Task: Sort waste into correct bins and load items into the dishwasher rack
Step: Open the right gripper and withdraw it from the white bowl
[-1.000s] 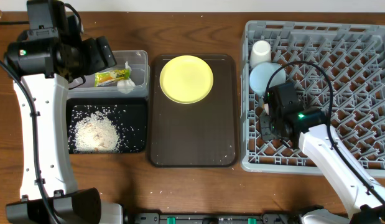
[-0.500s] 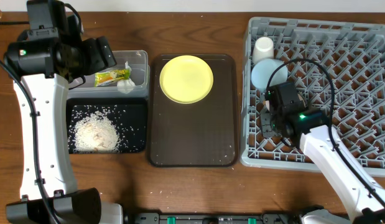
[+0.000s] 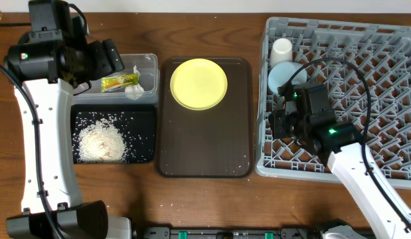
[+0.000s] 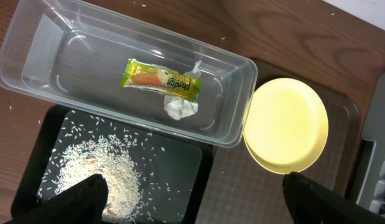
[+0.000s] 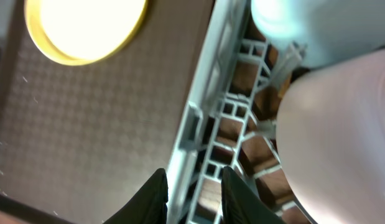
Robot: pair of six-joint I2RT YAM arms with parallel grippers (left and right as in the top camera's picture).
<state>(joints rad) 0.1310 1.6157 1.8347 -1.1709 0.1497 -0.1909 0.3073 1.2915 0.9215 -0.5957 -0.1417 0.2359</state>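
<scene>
Overhead, left gripper [image 3: 112,56]: hovering above the clear tub [image 3: 149,60], at the table's [image 3: 205,199] far left.
Overhead, bins: the tub is holding the green-and-yellow wrapper [image 3: 115,83] and the white tissue [image 3: 133,91], which are touching; the black tray [image 3: 147,133] just in front of it is holding the rice [image 3: 102,141], 1 heap plus loose grains.
Overhead, serving tray [image 3: 205,146]: lying between the bins and the rack [image 3: 391,40]; the yellow plate [image 3: 199,83] is sitting at its far end.
Overhead, rack: the white cup [image 3: 281,51] and the light blue bowl [image 3: 281,76] are standing in its far left corner, the bowl just in front of the cup.
Overhead, right gripper [image 3: 279,125]: hanging over the rack's left edge, just near of the blue bowl.
Left wrist, fingers: standing wide apart at the 2 bottom corners, gripping nothing; tub, wrapper, tissue, rice and plate are all lying below.
Right wrist, fingers: parted by a narrow gap, clasping nothing; the rack's rim is showing between them.
Right wrist, white-pinkish bowl [image 5: 341,137]: filling the right side, inside the rack, beside the blue bowl; blurred.
</scene>
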